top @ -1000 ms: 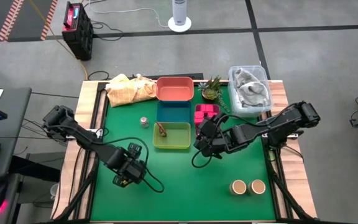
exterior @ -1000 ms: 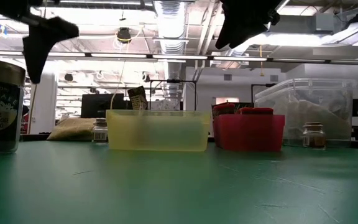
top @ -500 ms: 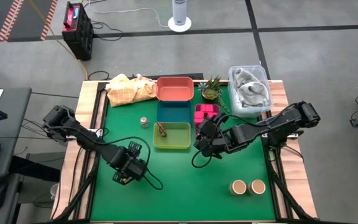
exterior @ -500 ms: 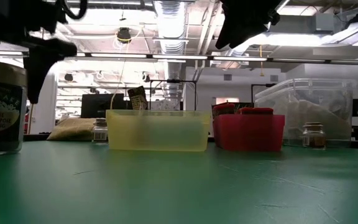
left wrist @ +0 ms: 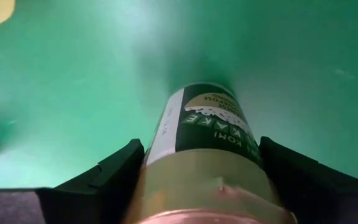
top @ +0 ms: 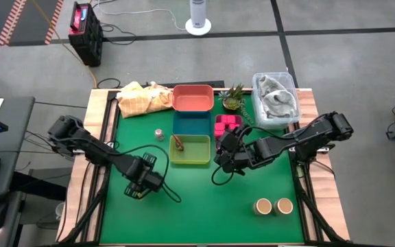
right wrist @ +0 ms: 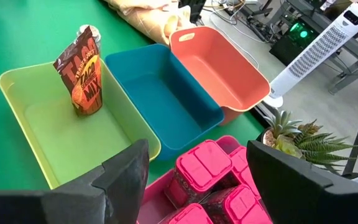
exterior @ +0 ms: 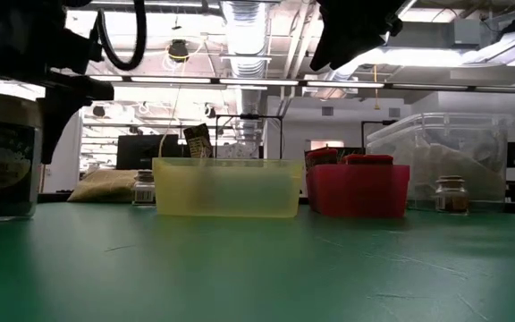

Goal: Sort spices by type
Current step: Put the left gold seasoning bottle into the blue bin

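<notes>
We see the left gripper point(left wrist: 197, 180) closed around a spice jar point(left wrist: 204, 149), one dark finger point(left wrist: 107, 171) pressed to each side of its glass body just under the copper-coloured lid. In the low view that jar point(exterior: 3, 156) sits at the far left edge with the dark gripper over it; we cannot tell there whether its base touches the green mat point(exterior: 257, 268). From above, the left gripper point(top: 141, 180) is in front of and to the left of the yellow-green tray point(top: 189, 149).

The right gripper point(right wrist: 194, 180) hangs with its fingers point(right wrist: 126, 174) spread wide and holds nothing. It hovers just beside the yellow-green tray's right end, over the pink tray point(top: 228, 125) that holds the bright pink boxes point(right wrist: 197, 165).

The yellow-green tray holds a brown spice packet point(right wrist: 82, 78), standing upright. Behind that tray sit the blue tray point(top: 190, 123) and then the orange tray point(top: 193, 97). A tiny jar point(top: 159, 134) stands just left of the yellow-green tray, and two tan-topped jars point(top: 273, 206) stand well apart from it, toward the front right.

Against a second ago, the left gripper has shifted slightly back toward the yellow-green tray, and in the low view the jar has stayed at the left edge. The right arm looks unchanged.
</notes>
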`<action>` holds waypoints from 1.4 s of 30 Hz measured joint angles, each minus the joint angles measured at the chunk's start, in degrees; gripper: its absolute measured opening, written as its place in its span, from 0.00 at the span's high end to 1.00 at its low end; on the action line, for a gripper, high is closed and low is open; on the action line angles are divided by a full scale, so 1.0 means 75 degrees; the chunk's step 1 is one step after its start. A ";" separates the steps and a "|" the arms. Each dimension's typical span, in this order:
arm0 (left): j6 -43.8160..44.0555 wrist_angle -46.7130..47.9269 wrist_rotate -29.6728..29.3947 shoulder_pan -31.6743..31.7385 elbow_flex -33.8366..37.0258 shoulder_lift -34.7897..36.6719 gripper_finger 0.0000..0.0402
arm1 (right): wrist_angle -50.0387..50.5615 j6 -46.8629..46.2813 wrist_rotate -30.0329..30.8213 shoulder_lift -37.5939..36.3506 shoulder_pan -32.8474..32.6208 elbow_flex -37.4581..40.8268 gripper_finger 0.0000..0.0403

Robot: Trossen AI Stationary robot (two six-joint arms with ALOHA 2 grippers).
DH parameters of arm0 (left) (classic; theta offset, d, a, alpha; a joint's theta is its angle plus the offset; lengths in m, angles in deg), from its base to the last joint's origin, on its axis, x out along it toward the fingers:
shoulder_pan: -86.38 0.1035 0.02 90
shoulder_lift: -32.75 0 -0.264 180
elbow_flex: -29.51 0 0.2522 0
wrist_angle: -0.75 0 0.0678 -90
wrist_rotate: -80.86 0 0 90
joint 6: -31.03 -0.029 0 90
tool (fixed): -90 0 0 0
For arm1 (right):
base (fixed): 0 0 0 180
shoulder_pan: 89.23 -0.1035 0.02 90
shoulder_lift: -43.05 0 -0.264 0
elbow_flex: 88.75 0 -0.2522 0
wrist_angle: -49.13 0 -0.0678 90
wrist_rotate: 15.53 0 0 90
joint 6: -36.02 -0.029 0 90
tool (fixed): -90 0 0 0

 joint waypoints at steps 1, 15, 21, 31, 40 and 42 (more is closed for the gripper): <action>-0.0093 0.0097 -0.0065 0.0052 -0.0075 -0.0022 0.31 | 0.0005 0.0000 0.0000 0.0000 0.0000 0.0000 0.25; -0.1115 0.1976 -0.0984 0.1612 -0.2554 -0.0022 0.31 | 0.1658 -0.0994 0.0415 0.0000 -0.0271 0.0000 0.25; -0.2053 0.2334 -0.1028 0.2884 -0.3568 -0.0019 0.31 | 0.1463 -0.1053 0.0499 0.0000 -0.0207 0.0371 0.25; -0.3910 0.1233 -0.1026 0.5283 -0.4527 -0.0008 0.31 | -0.0686 0.1182 -0.0653 0.0000 0.0746 0.0927 0.25; -0.5281 0.0391 -0.0405 0.6426 -0.4527 -0.1136 0.31 | -0.2325 0.3585 -0.1759 -0.0225 0.2046 0.0924 0.25; -0.5467 0.0337 -0.0415 0.6497 -0.4526 -0.1511 0.31 | -0.2144 0.3598 -0.1830 -0.0370 0.2191 0.0924 0.25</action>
